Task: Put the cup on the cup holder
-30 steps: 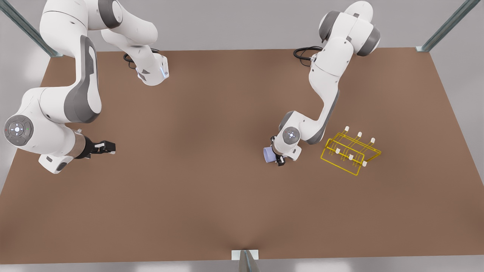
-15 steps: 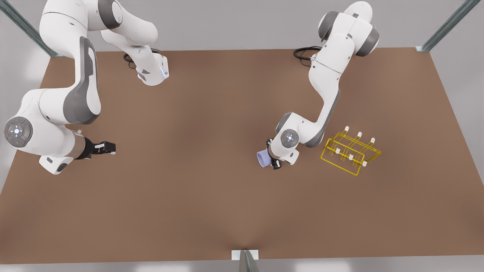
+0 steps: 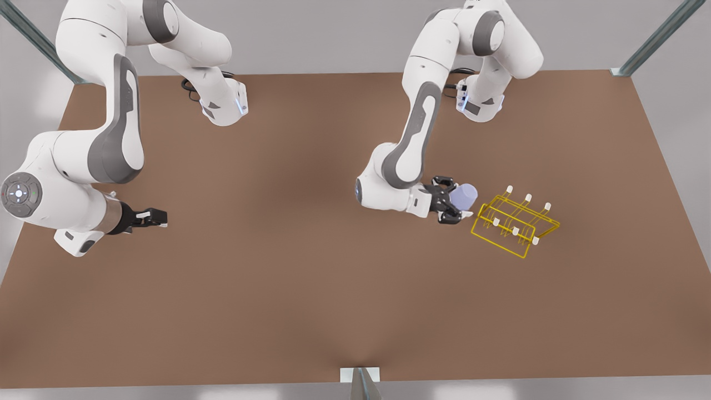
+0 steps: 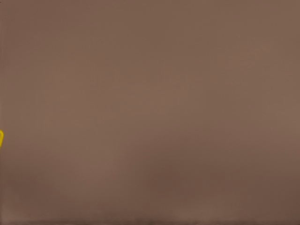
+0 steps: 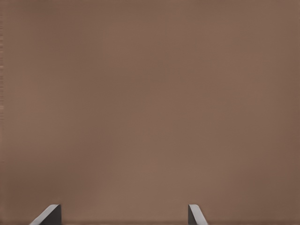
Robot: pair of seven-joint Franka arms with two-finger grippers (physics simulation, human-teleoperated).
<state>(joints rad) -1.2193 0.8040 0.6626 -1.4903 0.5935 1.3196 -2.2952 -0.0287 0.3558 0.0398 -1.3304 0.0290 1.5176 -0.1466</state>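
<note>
right gripper (image 3: pixel 158 216): I see it waiting over bare table (image 3: pixel 289 289) at the front view's left, fingers (image 5: pixel 49 215) spread wide, nothing between.
left gripper (image 3: pixel 452 203): clamped on the cup (image 3: pixel 464 195), held sideways.
cup holder (image 3: pixel 514 225): on table, just right of cup.

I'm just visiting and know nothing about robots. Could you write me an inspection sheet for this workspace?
Surface: plain brown table.
Job's things: cup held off the table beside the yellow cup holder, not yet on a prong.
Clutter: nothing seen.
Grippers: left gripper shut on the cup; right gripper open, waiting at the front view's left.
Cables: black cable by an arm base.
Surroundings: metal posts, grey walls.
</note>
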